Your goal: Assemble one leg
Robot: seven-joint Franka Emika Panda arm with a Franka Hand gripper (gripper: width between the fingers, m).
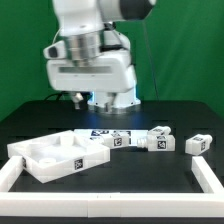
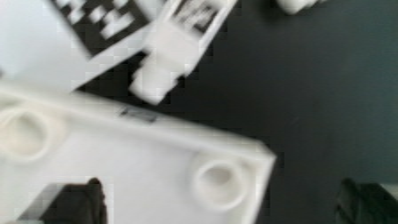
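The tabletop slab point(image 1: 55, 156) lies at the exterior view's left, underside up, with round leg sockets point(image 2: 217, 178). White tagged legs lie in a row beside it: one point(image 1: 121, 140) close to the slab, two point(image 1: 160, 138) in the middle and one point(image 1: 198, 144) at the exterior view's right. In the wrist view one leg point(image 2: 178, 50) lies just past the slab's edge point(image 2: 160, 125). My gripper point(image 1: 80, 97) hangs above the table behind the parts. In the wrist view it point(image 2: 217, 205) is open and empty, its dark fingertips point(image 2: 71, 202) straddling the slab's corner socket.
The white border frame point(image 1: 12, 170) runs along the front and sides of the black table. The marker board point(image 2: 89, 25) lies next to the leg in the wrist view. Another leg's end point(image 2: 295, 5) shows at the picture's edge. A green backdrop stands behind.
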